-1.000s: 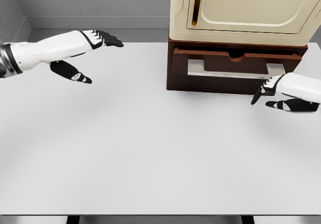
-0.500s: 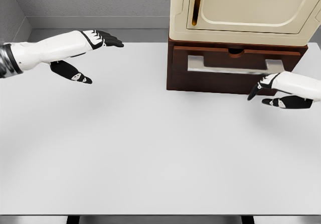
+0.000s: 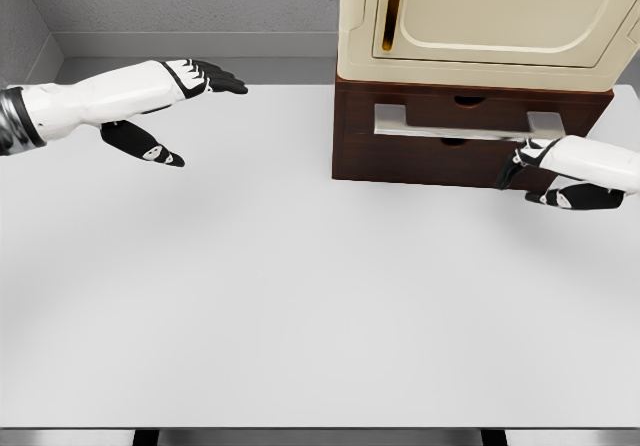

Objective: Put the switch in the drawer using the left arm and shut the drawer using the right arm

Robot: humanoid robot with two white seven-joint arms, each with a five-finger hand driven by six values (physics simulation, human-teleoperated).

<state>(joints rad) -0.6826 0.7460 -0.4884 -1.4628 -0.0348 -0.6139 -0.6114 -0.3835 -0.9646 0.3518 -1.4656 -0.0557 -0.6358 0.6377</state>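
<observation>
White table [image 3: 300,296] fills most of the frame, matte, lit evenly. Cream cabinet [image 3: 480,21] at upper right with a recessed door panel and a dark amber vertical slot near its left edge. Grey wall [image 3: 180,1] along the top, pale baseboard strip [image 3: 200,44] below it at upper left.

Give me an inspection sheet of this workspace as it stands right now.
Surface: white table, evenly lit.
Job's things: brown drawer with a silver handle looks pushed flush into the cabinet front; the switch is not visible.
Clutter: nothing seen.
Hands: left hand held over the table's far left, fingers extended, holding nothing; right hand at the drawer front's right end, fingers relaxed, holding nothing.
Cables: nothing seen.
Surroundings: cream cabinet sits on top of the drawer unit; grey wall behind the table.
</observation>
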